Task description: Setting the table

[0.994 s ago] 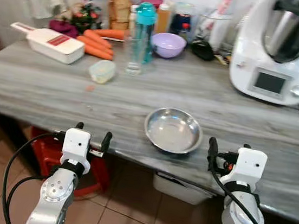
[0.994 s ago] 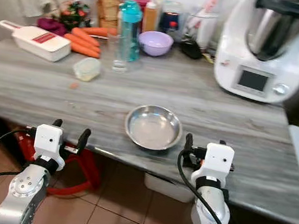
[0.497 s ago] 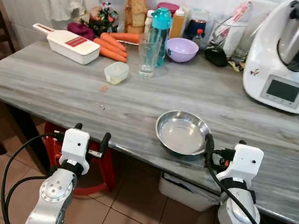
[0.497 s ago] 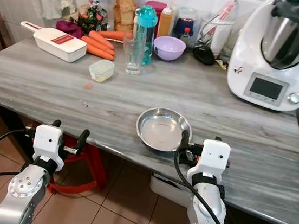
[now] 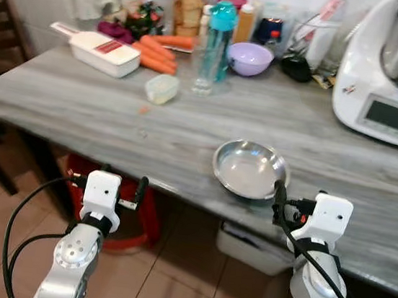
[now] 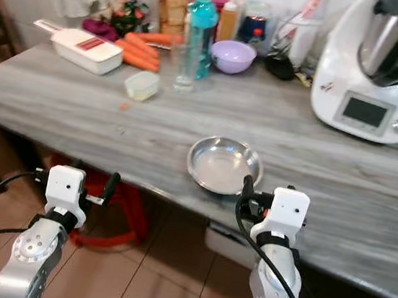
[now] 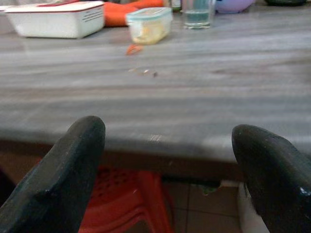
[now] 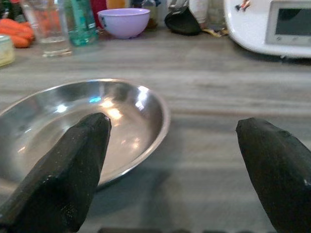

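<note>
Steel dish (image 5: 250, 169) near the table (image 5: 80, 109) edge, right gripper (image 8: 170, 160) spread wide just before it (one finger by its rim), left gripper (image 7: 165, 160) released, off the edge.

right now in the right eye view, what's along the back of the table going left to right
white slicer box → carrots → teal bottle → purple bowl → white kitchen machine
</note>
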